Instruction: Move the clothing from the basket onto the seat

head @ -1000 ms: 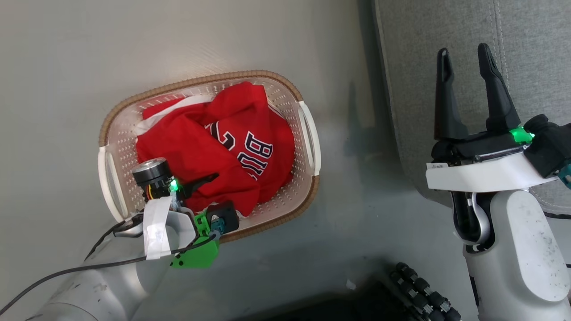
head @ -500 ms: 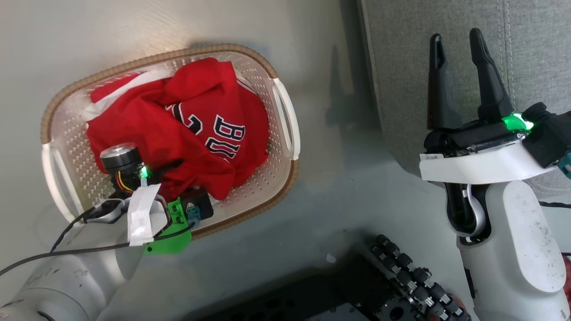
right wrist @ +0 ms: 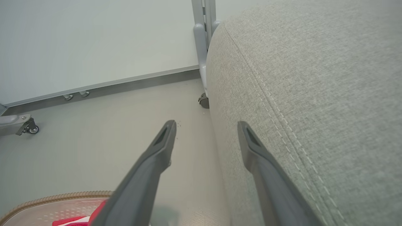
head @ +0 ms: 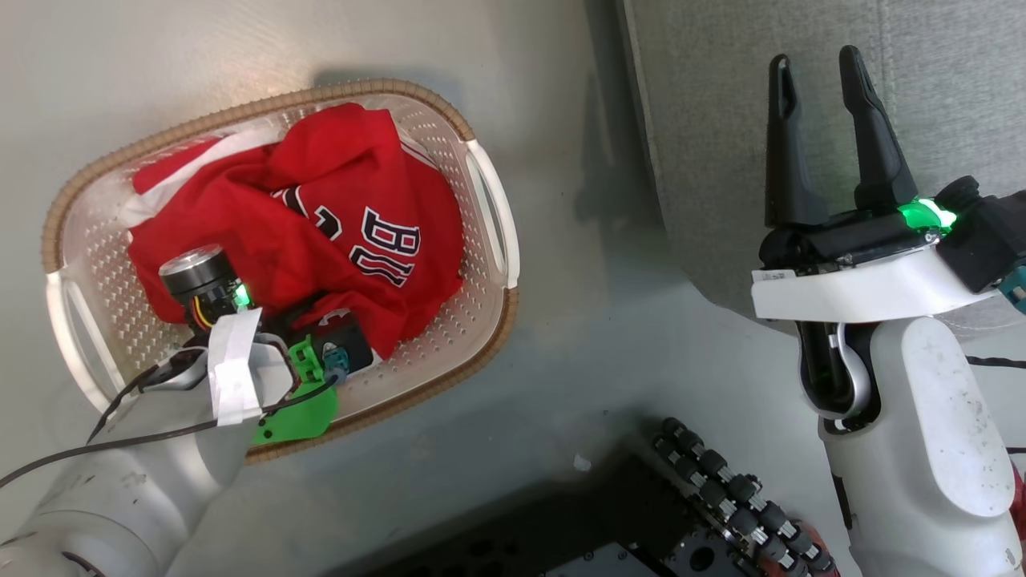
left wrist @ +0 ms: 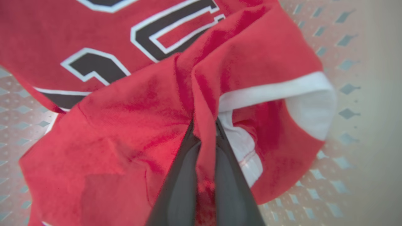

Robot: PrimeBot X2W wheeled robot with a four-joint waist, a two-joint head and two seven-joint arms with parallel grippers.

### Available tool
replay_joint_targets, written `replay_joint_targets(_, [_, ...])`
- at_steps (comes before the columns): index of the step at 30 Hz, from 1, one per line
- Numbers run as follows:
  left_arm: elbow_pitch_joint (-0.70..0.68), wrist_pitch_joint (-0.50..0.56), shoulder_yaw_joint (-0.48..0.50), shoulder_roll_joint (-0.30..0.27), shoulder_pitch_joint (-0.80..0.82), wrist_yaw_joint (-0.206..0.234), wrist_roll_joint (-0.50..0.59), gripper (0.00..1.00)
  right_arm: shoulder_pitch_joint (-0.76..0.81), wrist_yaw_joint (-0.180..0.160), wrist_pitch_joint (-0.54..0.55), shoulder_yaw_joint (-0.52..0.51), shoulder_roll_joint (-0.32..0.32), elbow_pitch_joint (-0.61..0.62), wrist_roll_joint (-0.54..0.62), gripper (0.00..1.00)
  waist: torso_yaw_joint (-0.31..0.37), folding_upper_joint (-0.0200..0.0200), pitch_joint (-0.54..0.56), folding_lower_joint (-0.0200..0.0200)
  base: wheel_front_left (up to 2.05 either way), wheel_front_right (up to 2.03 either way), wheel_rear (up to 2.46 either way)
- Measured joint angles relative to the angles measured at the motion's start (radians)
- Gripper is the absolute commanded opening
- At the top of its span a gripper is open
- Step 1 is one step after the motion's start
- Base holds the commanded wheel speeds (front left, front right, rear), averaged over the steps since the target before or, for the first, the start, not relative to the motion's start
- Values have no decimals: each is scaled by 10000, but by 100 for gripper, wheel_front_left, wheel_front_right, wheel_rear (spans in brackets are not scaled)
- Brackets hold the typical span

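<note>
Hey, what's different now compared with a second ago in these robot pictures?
The left gripper closed its open fingers on a fold of the clothing, which lies in the basket as before. The right gripper stayed open and empty beside the seat. The whole head view slid sideways, so that is the camera, not the things.

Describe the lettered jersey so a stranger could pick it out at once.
Left of the big grey seat, a cream perforated basket with a brown rim sits on the floor. The jersey lies on top toward the seat side; unlike the plain red garment with white trim beside it, it bears black-and-white letters.
</note>
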State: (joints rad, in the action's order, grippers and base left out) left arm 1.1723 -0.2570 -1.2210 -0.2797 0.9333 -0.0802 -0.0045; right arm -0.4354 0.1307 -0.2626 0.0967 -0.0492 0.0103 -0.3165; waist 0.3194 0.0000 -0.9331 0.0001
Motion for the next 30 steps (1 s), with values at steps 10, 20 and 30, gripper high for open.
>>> replay_joint_targets(10, [-1185,-48,786,389,-1141,364,-1177,0,617,0,0,-370,6,-261,435,100,-238,0,1288,-1,0,0,0])
replay_joint_targets(20, [-3179,-69,1845,485,-2967,560,-2311,0,1591,0,0,-604,12,-520,1043,100,-786,0,3287,-2,0,0,0])
replay_joint_targets(30, [-5505,-71,3668,748,-4655,1172,-2780,0,2640,0,0,-798,10,-748,1427,100,-1489,0,5215,-2,0,0,0])
